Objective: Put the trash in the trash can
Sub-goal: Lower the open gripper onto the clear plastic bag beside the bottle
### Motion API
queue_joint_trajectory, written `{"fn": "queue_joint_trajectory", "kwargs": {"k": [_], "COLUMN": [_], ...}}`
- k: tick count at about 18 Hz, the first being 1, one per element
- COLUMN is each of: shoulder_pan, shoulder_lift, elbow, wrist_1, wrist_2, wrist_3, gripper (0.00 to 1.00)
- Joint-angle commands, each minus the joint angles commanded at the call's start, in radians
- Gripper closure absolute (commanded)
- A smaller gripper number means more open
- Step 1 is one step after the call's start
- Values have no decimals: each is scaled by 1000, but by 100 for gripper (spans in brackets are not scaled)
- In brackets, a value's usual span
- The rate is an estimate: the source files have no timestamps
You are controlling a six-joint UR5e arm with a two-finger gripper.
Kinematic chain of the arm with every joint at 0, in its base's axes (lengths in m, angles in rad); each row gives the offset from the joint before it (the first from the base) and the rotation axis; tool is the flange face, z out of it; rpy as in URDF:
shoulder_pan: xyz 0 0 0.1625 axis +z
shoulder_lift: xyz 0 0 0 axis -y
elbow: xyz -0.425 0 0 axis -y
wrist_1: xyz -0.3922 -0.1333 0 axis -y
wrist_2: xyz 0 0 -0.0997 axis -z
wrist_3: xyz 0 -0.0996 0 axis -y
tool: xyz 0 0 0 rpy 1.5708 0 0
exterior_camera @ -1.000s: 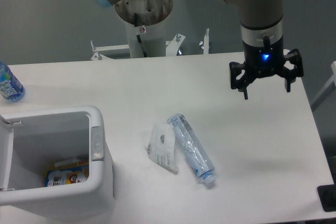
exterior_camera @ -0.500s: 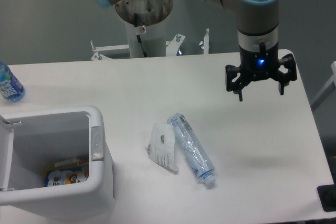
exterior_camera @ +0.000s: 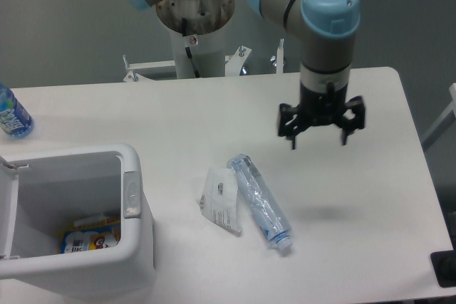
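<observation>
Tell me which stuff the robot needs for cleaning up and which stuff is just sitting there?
Needed: crushed clear bottle, white packet, trash can, open gripper.

Just there: blue-labelled water bottle, yellow wrapper already in the can.

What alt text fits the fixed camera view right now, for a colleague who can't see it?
An open pincer hangs empty above a white table, up and right of a crushed clear bottle lying beside a crinkled white packet. An open white trash can with some rubbish inside stands at the near left, and a blue-labelled water bottle at the far left edge.
</observation>
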Motion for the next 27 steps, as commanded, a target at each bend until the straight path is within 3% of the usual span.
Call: {"fn": "queue_joint_trajectory", "kwargs": {"k": [5, 9, 14, 21, 23, 27], "shoulder_pan": [-68, -95, -103, -134, -138, -155], "shoulder_lift": [-77, -106, -126, -137, -138, -137], "elbow": [-17, -52, -104, -121, -123, -135], "wrist_1": [20, 38, 136, 150, 150, 150], "wrist_2": [3, 5, 17, 32, 34, 52], "wrist_3": [-61, -71, -71, -83, -92, -104], "gripper": [0, 0, 0, 1, 12, 57]}}
